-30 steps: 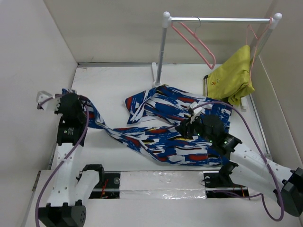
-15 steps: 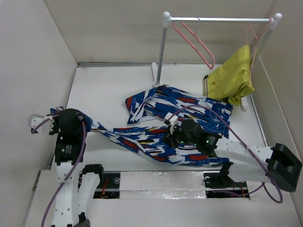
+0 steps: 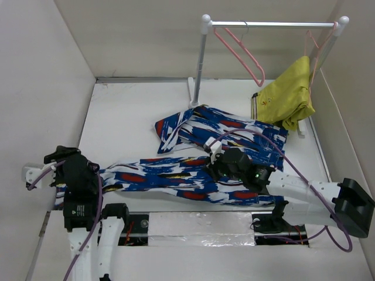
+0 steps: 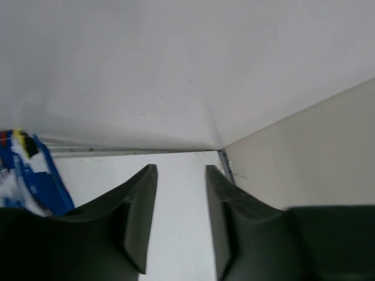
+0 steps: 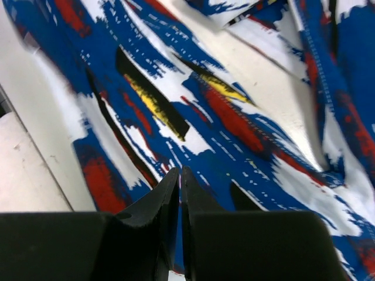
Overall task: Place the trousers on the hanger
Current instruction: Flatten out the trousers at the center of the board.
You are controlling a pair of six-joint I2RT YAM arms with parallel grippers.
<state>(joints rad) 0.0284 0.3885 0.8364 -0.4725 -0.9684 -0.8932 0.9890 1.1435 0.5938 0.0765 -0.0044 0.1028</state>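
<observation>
Trousers (image 3: pixel 176 175) flat — right tool (image 5: pixel 180 168) above mid-fabric, left tool (image 4: pixel 180 170) beside leg end.

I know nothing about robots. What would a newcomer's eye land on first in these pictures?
The bright blue trousers, splashed with white, red and yellow, lie spread across the white table. The right end effector is closed with its tips above the cloth. Behind them stands a white rack with a bare pink hanger and, further right, a yellow-green garment.
</observation>
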